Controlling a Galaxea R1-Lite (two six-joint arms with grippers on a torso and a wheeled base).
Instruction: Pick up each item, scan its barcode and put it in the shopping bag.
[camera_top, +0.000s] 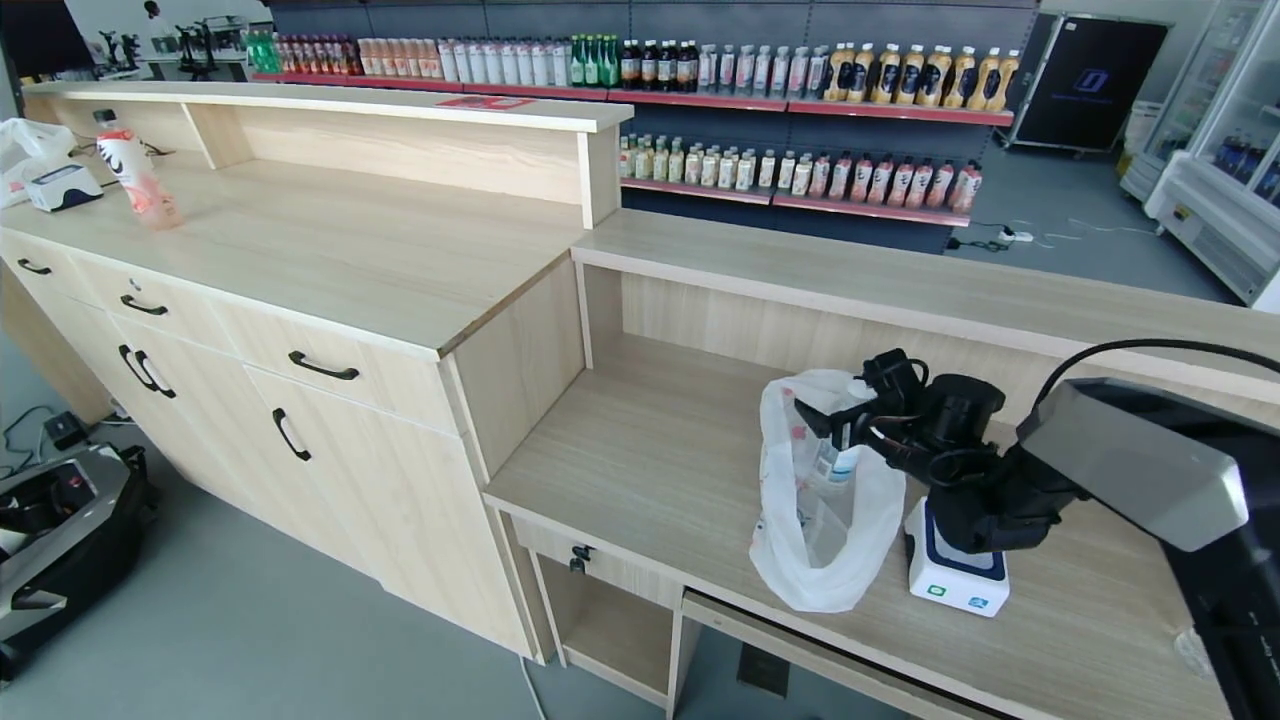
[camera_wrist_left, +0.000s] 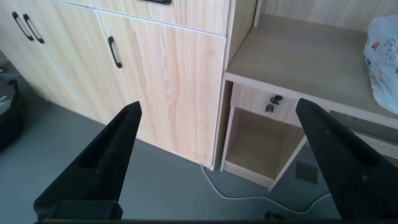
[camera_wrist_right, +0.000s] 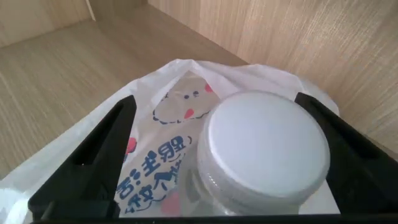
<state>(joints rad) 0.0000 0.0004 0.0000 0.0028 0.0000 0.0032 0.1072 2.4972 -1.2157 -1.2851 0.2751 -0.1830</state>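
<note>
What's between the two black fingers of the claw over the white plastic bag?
A clear, white-capped bottle sits between the right gripper's fingers, in the white plastic bag's mouth; the right wrist view shows it.

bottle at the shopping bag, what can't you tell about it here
Barcode of the clear white-capped bottle: right wrist view looks down on the cap; head view too small, right gripper partly covering.
Its base: hidden inside the white plastic shopping bag, both views.
Top of the white and blue scanner box: under the right arm, head view.
</note>
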